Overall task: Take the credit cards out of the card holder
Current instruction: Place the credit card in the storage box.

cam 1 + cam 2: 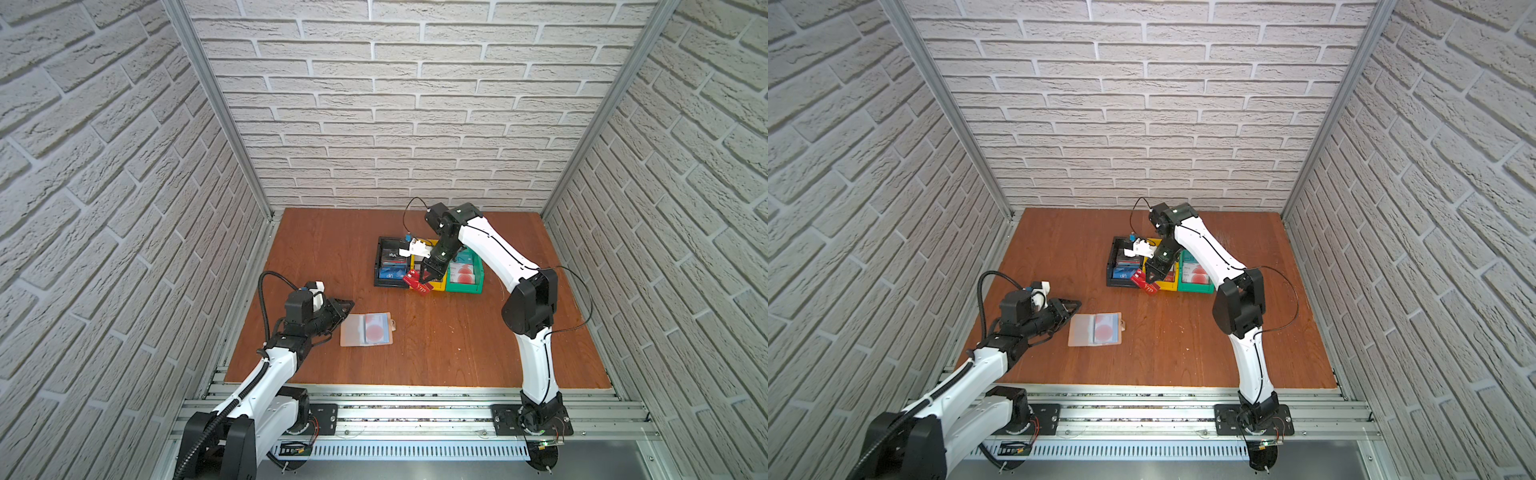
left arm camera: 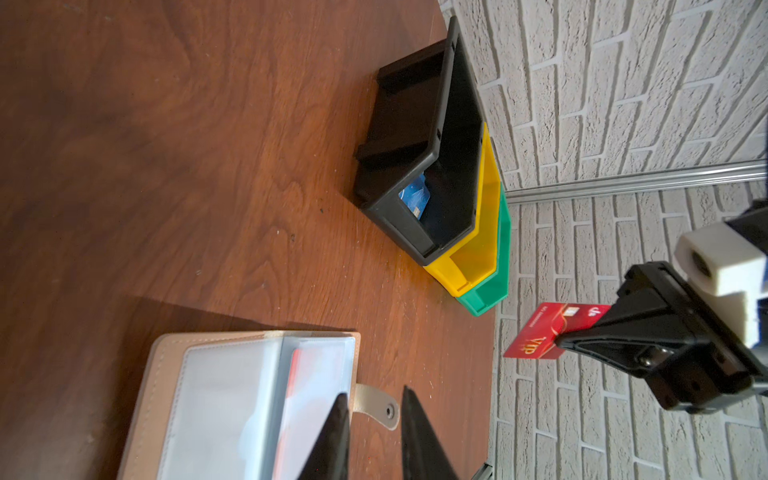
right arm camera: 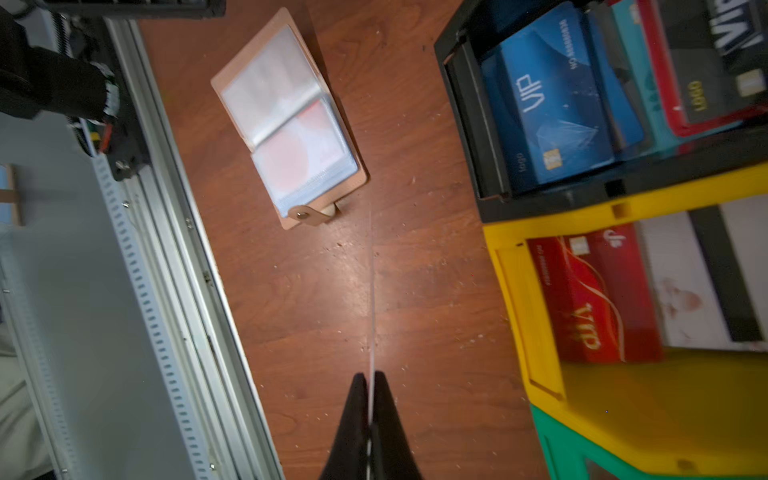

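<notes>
Right fingers (image 3: 353, 415) pinch red card (image 2: 536, 338) (lengthwise, outward).

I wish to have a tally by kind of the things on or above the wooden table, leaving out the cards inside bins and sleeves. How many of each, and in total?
3 plastic bins: black bin, yellow bin, green bin
1 tan leather-like card holder, lying open
1 red plastic card printed VIP, held in the right hand
Total: 5
</notes>
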Motion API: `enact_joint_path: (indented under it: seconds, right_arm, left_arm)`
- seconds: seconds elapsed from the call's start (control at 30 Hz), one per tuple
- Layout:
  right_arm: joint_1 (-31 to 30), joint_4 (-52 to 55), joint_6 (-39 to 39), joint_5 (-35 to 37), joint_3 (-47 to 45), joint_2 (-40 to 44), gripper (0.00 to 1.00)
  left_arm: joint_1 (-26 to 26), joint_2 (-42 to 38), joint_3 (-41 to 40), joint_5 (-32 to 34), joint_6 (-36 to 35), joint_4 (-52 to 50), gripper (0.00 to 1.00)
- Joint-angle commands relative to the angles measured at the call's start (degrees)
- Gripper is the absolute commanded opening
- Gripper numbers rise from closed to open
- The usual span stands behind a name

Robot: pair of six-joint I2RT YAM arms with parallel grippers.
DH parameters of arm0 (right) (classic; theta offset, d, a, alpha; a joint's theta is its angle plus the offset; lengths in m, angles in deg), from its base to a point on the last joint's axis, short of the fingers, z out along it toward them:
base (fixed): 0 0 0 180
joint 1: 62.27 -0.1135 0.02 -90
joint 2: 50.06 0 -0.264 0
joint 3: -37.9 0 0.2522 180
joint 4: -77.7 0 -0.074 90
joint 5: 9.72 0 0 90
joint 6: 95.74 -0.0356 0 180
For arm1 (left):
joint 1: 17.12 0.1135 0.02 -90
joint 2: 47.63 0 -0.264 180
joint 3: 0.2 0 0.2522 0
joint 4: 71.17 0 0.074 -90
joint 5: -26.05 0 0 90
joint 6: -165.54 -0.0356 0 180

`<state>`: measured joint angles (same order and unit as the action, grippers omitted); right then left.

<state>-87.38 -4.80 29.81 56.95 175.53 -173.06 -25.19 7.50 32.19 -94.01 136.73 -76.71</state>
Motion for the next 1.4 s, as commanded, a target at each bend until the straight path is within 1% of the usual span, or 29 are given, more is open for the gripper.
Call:
enact_joint_path:
  seconds: [0.0, 0.13, 0.27, 0.4, 0.53, 0.67, 1.1, 1.37]
  right_arm:
    - [0.4, 2.3, 7.17, 11.32, 1.08, 1.22, 0.05]
    - [0.41, 3.07, 10.28, 19.05, 4.32, -1.74, 0.05]
    - [0.38, 4.67, 11.74, 22.82, 9.8, -6.3, 0.05]
    - [0.25, 3.1, 13.08, 23.24, 10.86, -8.11, 0.05]
    - [0.14, 1.65, 13.57, 25.39, 10.71, -9.77, 0.05]
    - [0.05, -0.04, 13.93, 24.83, 10.55, -10.49, 0.05]
    - [-1.61, -3.31, 14.82, 26.21, 10.99, -12.72, 0.05]
    - [-2.14, -3.81, 15.14, 26.71, 11.0, -13.93, 0.05]
  left_arm:
    - [-0.25, 0.15, 1.23, -0.74, -0.99, 2.0, 0.24]
    - [-0.34, 0.4, 1.23, -0.78, -0.99, 1.97, 0.24]
    - [-0.35, 0.15, 1.05, -0.45, -0.9, 1.88, 0.24]
    - [-0.35, 0.35, 1.13, -0.35, -0.72, 1.79, 0.23]
    - [-0.36, 0.15, 1.3, -0.17, -0.66, 1.62, 0.23]
    - [-0.29, 0.14, 1.41, -0.25, -0.55, 1.44, 0.23]
    - [-0.35, -0.53, 1.14, 0.27, -0.51, 1.05, 0.23]
    - [-0.34, -0.25, 0.97, 0.45, -0.54, 1.09, 0.23]
